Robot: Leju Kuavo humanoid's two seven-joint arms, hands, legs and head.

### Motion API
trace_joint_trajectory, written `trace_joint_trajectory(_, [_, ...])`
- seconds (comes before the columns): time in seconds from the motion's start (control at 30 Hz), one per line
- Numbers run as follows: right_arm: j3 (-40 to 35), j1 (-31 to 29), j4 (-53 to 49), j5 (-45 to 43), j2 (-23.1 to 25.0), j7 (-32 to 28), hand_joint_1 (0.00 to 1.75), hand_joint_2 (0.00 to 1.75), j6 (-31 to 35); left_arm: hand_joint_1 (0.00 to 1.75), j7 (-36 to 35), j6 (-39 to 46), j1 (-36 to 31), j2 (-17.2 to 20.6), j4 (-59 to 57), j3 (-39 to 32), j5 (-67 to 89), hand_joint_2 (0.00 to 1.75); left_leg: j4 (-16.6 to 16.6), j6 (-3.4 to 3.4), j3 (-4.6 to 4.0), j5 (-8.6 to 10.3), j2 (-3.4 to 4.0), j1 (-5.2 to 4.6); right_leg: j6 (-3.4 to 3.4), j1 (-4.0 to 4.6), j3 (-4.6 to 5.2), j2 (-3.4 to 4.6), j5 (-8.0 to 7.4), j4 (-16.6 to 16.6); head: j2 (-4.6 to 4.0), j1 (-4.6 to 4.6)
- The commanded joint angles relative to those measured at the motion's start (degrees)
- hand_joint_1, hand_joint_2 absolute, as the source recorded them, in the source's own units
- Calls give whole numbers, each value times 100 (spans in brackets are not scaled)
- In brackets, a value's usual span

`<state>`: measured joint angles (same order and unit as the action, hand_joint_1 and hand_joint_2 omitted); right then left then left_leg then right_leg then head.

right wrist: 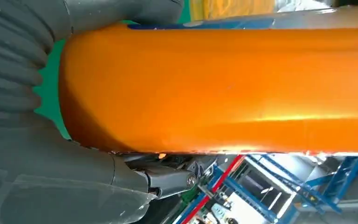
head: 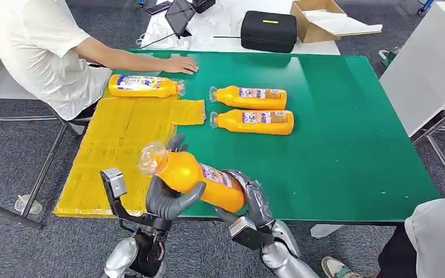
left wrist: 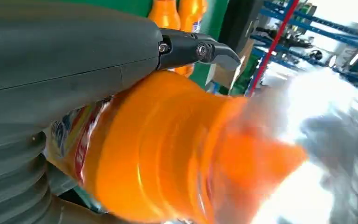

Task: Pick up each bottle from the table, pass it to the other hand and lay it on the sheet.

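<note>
You're mid-handover: both the left hand (head: 171,197) and right hand (head: 254,200) clasp the orange bottle (head: 200,178) above the table's (head: 347,145) near edge. Next, free the right hand, then lay it on the yellow sheet (head: 121,145).

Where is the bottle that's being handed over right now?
Head view: the held bottle is between the left hand and right hand, above the table's near edge.

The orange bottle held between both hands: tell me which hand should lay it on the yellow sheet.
Left, probably. The left hand grips the orange bottle near its neck, on the side of the yellow sheet. The right hand holds the base over the green table, farther from the sheet.
</note>
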<state>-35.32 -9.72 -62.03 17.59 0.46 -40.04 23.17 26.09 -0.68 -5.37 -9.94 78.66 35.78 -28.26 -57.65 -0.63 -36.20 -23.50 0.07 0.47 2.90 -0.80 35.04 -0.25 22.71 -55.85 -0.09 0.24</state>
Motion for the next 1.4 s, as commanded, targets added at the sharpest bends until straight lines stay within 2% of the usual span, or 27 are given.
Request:
trace_joint_trajectory(0.03, [-564,-291,202,-177,123,4,138,175,-101,0,-109,-244,-222,51,-688,188,-276,175,2,1,19,-5,6,1,-8,2,-16,7,3,3,0,-2])
trace_joint_trajectory(0.07, [-604,-283,187,-172,117,4,140,175,-111,0,-62,-269,-218,67,-663,200,-264,175,1,2,27,-9,9,3,-11,4,-23,11,6,1,0,0])
trace_joint_trajectory(0.1, [-632,-270,166,-181,118,4,140,175,-117,51,-47,-278,-214,80,-650,209,-253,175,2,2,20,-6,5,1,-9,2,-17,7,4,1,0,-2])
trace_joint_trajectory(0.13, [-677,-243,90,-230,108,4,141,175,-98,138,-29,-262,-213,90,-646,221,-220,175,2,2,17,-5,4,2,-8,3,-14,5,3,2,0,-2])
trace_joint_trajectory(0.17, [-691,-235,68,-265,121,4,140,175,-93,164,-24,-242,-219,87,-669,227,-200,175,1,2,24,-8,4,4,-12,5,-22,5,6,2,0,-2])
trace_joint_trajectory(0.2, [-691,-235,68,-265,121,4,140,175,-93,164,-24,-242,-219,87,-669,227,-200,175,1,1,22,-7,5,2,-10,3,-18,7,5,2,0,-2])
trace_joint_trajectory(0.23, [-713,-237,52,-299,126,4,140,175,-91,175,-23,-237,-237,70,-734,237,-199,175,1,1,16,-6,6,1,-8,2,-13,7,3,1,0,-2])
trace_joint_trajectory(0.3, [-734,-253,75,-308,129,4,138,175,-106,175,-23,-234,-248,63,-781,244,-200,175,-3,2,38,-17,8,4,-16,6,-34,11,13,-2,0,-2])
trace_joint_trajectory(0.33, [-746,-259,119,-312,135,4,140,175,-125,175,-20,-227,-248,62,-812,246,-197,175,2,1,16,-5,3,1,-8,2,-14,4,4,2,0,0])
trace_joint_trajectory(0.5, [-759,-208,184,-353,138,4,138,175,-181,175,129,-111,-206,73,-696,187,-118,175,2,2,24,-9,7,2,-11,3,-21,8,7,2,0,-2])
trace_joint_trajectory(0.6, [-783,-137,215,-405,159,4,127,175,-223,175,225,26,-143,77,-537,91,-75,175,2,2,22,-8,6,3,-10,4,-19,7,6,2,0,-2])
trace_joint_trajectory(0.63, [-793,-116,222,-408,168,4,93,175,-221,175,225,52,-138,74,-515,73,-75,175,1,2,20,-8,6,4,-10,5,-18,7,5,3,0,-2])
trace_joint_trajectory(0.67, [-807,-100,226,-427,171,4,80,175,-248,175,228,98,-122,71,-472,47,-70,175,2,1,13,-4,3,2,-7,3,-11,4,3,3,0,-2])
trace_joint_trajectory(0.7, [-807,-100,226,-427,171,4,80,175,-248,175,228,98,-122,71,-472,47,-70,175,0,2,25,-10,3,5,-12,6,-24,5,8,2,0,-2])
trace_joint_trajectory(0.73, [-813,-91,234,-424,177,4,16,175,-246,175,231,121,-120,68,-461,25,-75,175,2,2,16,-6,3,3,-8,4,-15,5,3,4,0,0])
trace_joint_trajectory(0.77, [-807,-91,272,-444,195,4,0,175,-253,175,248,188,-100,52,-431,-23,-80,175,2,1,10,-3,3,1,-6,2,-8,4,2,3,0,-2])
trace_joint_trajectory(0.8, [-790,-90,294,-466,217,4,0,175,-256,175,271,237,-90,43,-415,-50,-71,175,-4,3,42,-20,8,6,-17,8,-39,10,16,-2,0,-2])
trace_joint_trajectory(0.83, [-776,-88,329,-483,239,4,0,175,-274,175,298,311,-79,33,-382,-98,-67,175,1,2,17,-7,5,3,-8,4,-15,6,4,3,0,0])
trace_joint_trajectory(1.03, [-686,-149,462,-527,286,4,0,175,-292,175,366,692,-212,-11,-358,-304,47,175,2,1,12,-4,2,2,-7,3,-9,4,3,2,0,-2])
trace_joint_trajectory(1.07, [-807,-167,404,-335,205,4,0,175,-25,175,454,997,-253,-23,-402,-313,274,175,2,1,7,-2,1,2,-6,2,-4,2,1,2,0,-2])
trace_joint_trajectory(1.1, [-882,-188,403,-217,149,4,0,0,188,175,520,1172,-272,-29,-415,-329,401,175,-1,2,18,-8,5,6,-10,7,-15,7,5,2,0,-2])
trace_joint_trajectory(1.17, [-977,-237,462,315,-51,4,0,0,1134,175,707,1710,-276,-34,-413,-472,751,175,0,0,7,-2,-5,4,-6,5,-7,-4,2,3,0,0])
trace_joint_trajectory(1.2, [-934,-233,460,403,-96,4,0,0,1329,175,719,1756,-255,-23,-377,-535,766,175,-1,0,19,-7,-2,4,-10,5,-19,-1,6,3,0,0])
trace_joint_trajectory(1.23, [-917,-242,411,375,-154,4,0,0,1292,175,719,1745,-256,18,-361,-564,764,175,2,-1,15,-3,0,1,-6,2,-13,1,2,4,0,-2])
trace_joint_trajectory(1.3, [-591,-105,181,568,-237,4,0,0,1633,175,710,1866,-137,21,-225,-778,848,175,-3,0,37,-15,4,5,-13,7,-36,7,11,2,0,-2])
trace_joint_trajectory(1.33, [-569,-107,146,556,-273,4,0,0,1606,175,708,1859,-122,54,-202,-811,837,175,2,0,13,-2,-3,1,-7,1,-12,-2,3,3,0,-2])
trace_joint_trajectory(1.4, [-12,95,-200,1066,-189,4,0,0,1683,175,739,2470,-165,69,-222,-838,1688,175,-3,0,21,-9,-5,4,-10,5,-22,-3,9,1,0,0])
